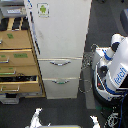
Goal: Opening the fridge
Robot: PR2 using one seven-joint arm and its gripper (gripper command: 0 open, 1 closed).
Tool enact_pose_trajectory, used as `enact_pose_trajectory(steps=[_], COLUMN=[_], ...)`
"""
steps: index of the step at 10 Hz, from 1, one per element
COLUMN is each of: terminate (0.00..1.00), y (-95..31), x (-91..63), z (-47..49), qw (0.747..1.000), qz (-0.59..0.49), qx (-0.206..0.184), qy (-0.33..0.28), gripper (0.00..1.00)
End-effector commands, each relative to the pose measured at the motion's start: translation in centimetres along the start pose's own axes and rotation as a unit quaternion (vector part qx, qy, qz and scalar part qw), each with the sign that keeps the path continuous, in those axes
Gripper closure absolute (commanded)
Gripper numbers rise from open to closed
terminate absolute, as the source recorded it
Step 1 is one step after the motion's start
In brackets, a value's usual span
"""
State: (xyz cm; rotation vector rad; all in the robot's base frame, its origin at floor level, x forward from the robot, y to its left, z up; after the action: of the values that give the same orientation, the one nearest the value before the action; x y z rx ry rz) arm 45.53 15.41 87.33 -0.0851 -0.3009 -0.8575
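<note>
fridge (59,30): white all over — the sticker (43,9) on its door is green
handles (60,63): silver
cabinet (19,62): tan wood — green labels (20,55) on the drawer fronts
robot (114,67): white, with blue lettering
floor (65,111): dark grey

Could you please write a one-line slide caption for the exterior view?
The white fridge, door and both lower drawers closed, stands beside a wooden drawer cabinet, with a Fetch robot nearby.
</note>
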Motion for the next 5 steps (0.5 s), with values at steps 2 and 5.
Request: enact_pose_trajectory(steps=[2,5], terminate=[0.0,0.0], y=[7.3,11.1], x=[13.4,17.3], z=[3.7,6.1], qw=[0.998,0.999], qz=[-0.004,0.009], qx=[-0.022,0.013], qy=[-0.052,-0.039], gripper=[0.0,0.0])
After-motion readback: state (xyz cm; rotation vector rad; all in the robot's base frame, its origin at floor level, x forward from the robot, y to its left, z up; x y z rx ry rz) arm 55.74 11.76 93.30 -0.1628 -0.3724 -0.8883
